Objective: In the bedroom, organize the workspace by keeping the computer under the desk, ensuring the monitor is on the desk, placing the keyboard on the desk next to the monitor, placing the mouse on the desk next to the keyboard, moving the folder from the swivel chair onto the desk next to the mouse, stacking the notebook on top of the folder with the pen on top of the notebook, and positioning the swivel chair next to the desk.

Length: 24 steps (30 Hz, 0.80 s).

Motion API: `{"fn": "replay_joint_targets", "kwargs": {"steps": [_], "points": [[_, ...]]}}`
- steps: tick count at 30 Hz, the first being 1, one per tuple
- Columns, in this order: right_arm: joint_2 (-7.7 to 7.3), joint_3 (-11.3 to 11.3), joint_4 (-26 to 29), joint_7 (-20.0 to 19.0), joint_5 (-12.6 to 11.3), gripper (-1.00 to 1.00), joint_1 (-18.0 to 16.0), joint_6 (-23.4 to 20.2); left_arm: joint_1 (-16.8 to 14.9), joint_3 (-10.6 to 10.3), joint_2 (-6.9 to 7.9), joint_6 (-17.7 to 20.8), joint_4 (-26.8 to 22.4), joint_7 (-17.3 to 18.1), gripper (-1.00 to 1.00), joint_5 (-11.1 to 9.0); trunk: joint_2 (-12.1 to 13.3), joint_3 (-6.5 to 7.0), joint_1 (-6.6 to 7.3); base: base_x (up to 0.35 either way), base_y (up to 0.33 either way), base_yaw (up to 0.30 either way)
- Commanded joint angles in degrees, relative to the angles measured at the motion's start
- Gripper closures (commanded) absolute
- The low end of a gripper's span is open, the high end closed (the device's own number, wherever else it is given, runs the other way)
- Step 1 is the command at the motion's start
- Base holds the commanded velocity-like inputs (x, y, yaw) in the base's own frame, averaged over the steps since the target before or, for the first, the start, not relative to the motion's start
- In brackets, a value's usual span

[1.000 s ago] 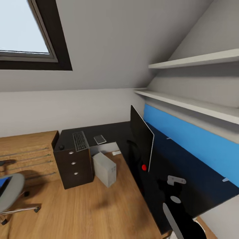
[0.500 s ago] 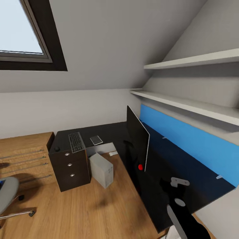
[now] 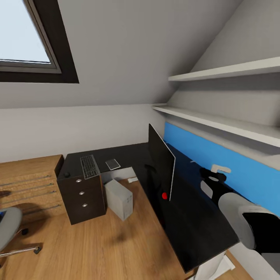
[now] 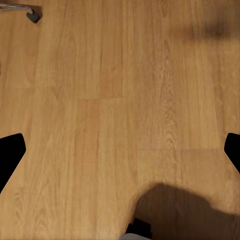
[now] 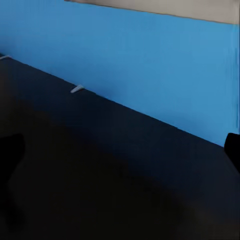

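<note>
head view has my right pincer [image 3: 217, 175] wide and empty over the surface [image 3: 194, 217] behind the monitor [image 3: 161, 161], keyboard [image 3: 89, 166] far off; swinging inward could, i judge, topple that upright screen.

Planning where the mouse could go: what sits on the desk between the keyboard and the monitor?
In the head view, a small flat grey item lies on the desk between the keyboard and the monitor; what it is cannot be told.

Right arm raised and extended forward; right gripper [image 3: 216, 173] seen end-on in head view. Both wrist views: dark fingertips [image 4: 11, 155] at frame edges, jaws spread wide, nothing between them.
</note>
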State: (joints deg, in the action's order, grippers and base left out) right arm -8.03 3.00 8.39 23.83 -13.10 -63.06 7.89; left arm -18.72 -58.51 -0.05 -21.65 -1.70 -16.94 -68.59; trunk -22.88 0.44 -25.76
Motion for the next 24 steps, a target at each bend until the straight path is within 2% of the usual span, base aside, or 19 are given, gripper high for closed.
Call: {"fn": "replay_joint_targets", "kwargs": {"steps": [1,4,8,15,22,23,24], "points": [[-0.15,0.1,-0.4,0.1,-1.0,-1.0,-0.4,0.5,0.0,-0.5,0.01,-0.1,-0.1,-0.4,-1.0,-0.2,0.0,-0.03,-0.02,0.0,0.0,0.0],[-0.36,-0.8,-1.5,-0.3,-2.8,-1.0,-1.2,1.3,0.0,-0.5,0.03,-0.1,-0.1,-0.3,-1.0,-0.2,0.0,-0.03,-0.02,0.0,0.0,0.0],[-0.15,-1.1,-2.5,-0.9,-4.1,-1.0,-1.4,2.2,0.0,-0.6,0.04,-0.1,-0.1,-0.3,-1.0,-0.2,0.0,-0.03,-0.02,0.0,0.0,0.0],[0.74,-1.2,-4.5,-1.5,-4.7,-1.0,-1.3,3.0,0.0,-0.6,0.05,-0.1,-0.1,-0.5,-1.0,-0.2,0.0,-0.03,-0.02,0.0,0.0,0.0],[0.87,-1.2,-4.6,-1.5,-4.7,-1.0,-1.3,3.1,0.0,-0.6,0.05,-0.1,-0.1,-0.5,-1.0,-0.2,0.0,-0.03,-0.02,0.0,0.0,0.0],[3.49,-1.2,-5.6,-1.5,-4.5,-1.0,-0.8,2.9,0.0,-0.5,0.05,-0.1,-0.1,-0.5,-1.0,-0.2,0.0,-0.03,-0.02,0.0,0.0,0.0],[3.83,-1.2,-5.9,-1.5,-4.5,-1.0,-0.7,2.9,0.0,-0.5,0.05,-0.1,-0.1,-0.5,-1.0,-0.2,0.0,-0.03,-0.02,0.0,0.0,0.0]]}}
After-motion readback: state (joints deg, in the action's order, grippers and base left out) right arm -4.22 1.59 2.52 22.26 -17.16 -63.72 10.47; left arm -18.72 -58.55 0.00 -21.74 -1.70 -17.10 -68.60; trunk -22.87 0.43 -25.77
